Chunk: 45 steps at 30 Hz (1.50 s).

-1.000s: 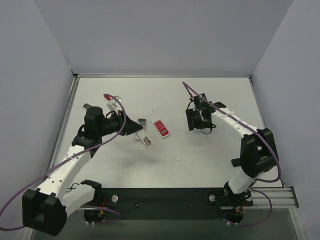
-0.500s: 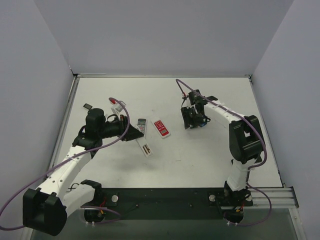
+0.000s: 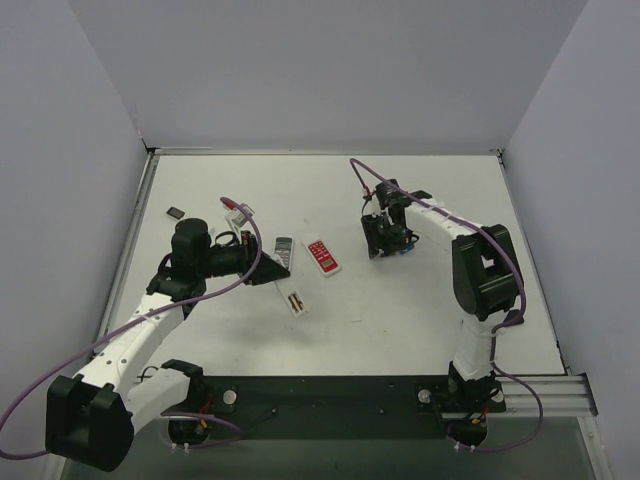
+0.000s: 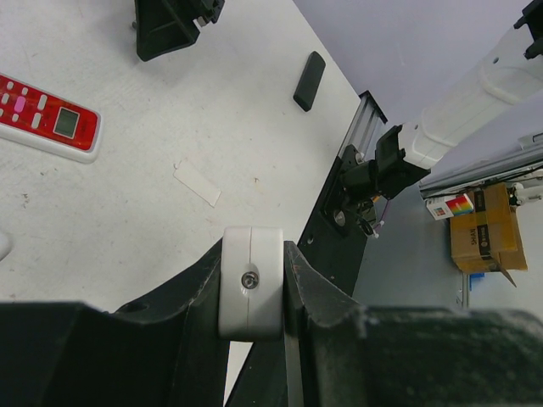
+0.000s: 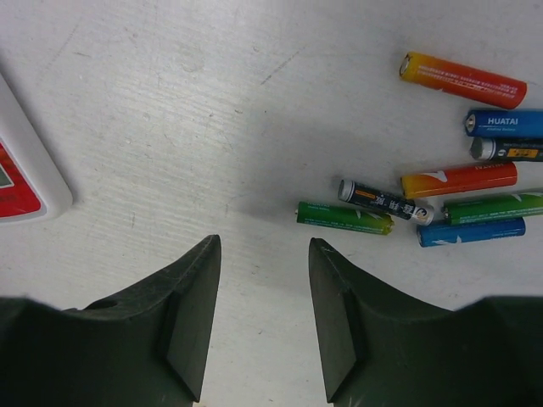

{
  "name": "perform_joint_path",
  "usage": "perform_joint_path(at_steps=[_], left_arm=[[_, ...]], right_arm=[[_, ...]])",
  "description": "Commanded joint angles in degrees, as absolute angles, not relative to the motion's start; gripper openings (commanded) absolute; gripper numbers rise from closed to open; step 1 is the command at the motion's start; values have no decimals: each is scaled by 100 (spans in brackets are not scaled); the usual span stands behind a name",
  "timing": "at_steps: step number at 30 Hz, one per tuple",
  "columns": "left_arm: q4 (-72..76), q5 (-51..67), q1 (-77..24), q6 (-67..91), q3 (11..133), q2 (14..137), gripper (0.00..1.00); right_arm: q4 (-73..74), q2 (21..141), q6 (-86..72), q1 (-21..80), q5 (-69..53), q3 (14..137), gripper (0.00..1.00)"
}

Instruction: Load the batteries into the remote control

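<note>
My left gripper (image 3: 267,272) is shut on one end of the white remote control (image 3: 293,300), which sticks out toward the table's middle with its dark-marked side up. In the left wrist view the remote's white end (image 4: 251,284) is pinched between the black jaws. The batteries (image 5: 462,182), several in green, red, blue and black, lie loose on the table just ahead and right of my right gripper (image 5: 261,254). That gripper is open with bare table between its fingers. The nearest green battery (image 5: 344,217) lies just beyond its right fingertip. From above, the right gripper (image 3: 384,240) stands over the batteries (image 3: 405,250).
A red-faced white remote (image 3: 322,256) and a smaller grey remote (image 3: 284,250) lie between the arms. A thin white cover piece (image 4: 197,183) rests near the red remote (image 4: 42,119). A small black object (image 3: 174,212) lies at the far left, another black piece (image 4: 310,80) near the right arm's base.
The right gripper has shifted slightly left over the batteries and its jaws have narrowed while staying open. The left arm has brought the held remote a little nearer and lower.
</note>
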<state>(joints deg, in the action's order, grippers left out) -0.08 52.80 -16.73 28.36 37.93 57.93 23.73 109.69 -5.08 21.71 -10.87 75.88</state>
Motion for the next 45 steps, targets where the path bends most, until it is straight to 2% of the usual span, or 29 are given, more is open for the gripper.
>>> perform_joint_path(at_steps=[1,13,34,40,45], left_arm=[[369,5502,-1696,2865,3832,5757,0],[351,5502,-1687,2856,3806,5748,0],[343,5511,-1679,2856,3788,5766,0],[369,5528,-1679,2865,3797,5809,0],[369,5519,-1670,2883,3797,5810,0]], right_arm=[[2549,10951,-229,2136,-1020,7901,41],[2795,11144,755,1784,-1687,8059,42],[3093,11303,950,1757,-2066,7823,43],[3129,10662,317,1889,-1680,7532,43],[2927,10380,-886,2056,-494,7629,46]])
